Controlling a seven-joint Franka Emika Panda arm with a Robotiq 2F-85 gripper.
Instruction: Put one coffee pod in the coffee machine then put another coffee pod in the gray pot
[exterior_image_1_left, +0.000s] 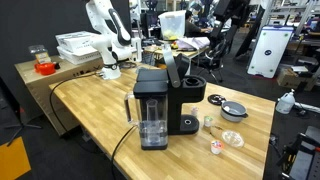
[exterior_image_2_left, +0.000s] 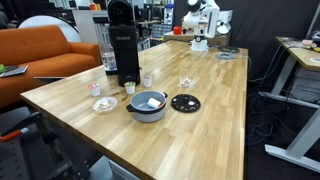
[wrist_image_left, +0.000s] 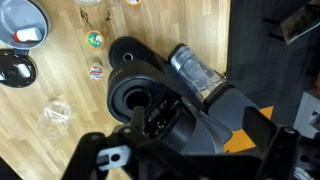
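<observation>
Coffee pod with the reddish mark (wrist_image_left: 96, 71) is being shown in the wrist view lying on the wooden table (exterior_image_1_left: 95, 125), near the coffee machine (exterior_image_1_left: 152, 108) but not touching it. The other coffee pod (wrist_image_left: 95, 40), pale with a greenish top, is being shown close beside it on the same bare wood, on the side nearer the gray pot (wrist_image_left: 20, 22). Neither pod is being gripped or touched by anything. The machine's hinged lid (exterior_image_1_left: 179, 70) is being shown raised, and from above its round chamber is being exposed, with the clear water tank (wrist_image_left: 195, 70) lying along one side. A small white and red item (wrist_image_left: 29, 35) is being shown inside the pot, too small to be identified. A flat black disc (wrist_image_left: 15, 68) is being shown just beside the pot, and a crumpled clear piece (wrist_image_left: 55, 115) is being shown farther along the table. In an exterior view a clear shallow dish (exterior_image_1_left: 232, 138) is being shown near the pot. The gripper (wrist_image_left: 190, 158) is being shown with its jaws spread wide, nothing being clasped between them, above the machine and apart from it. In both exterior views the white arm (exterior_image_2_left: 203, 22) is being shown at the far end of the table, well apart from the pods.
</observation>
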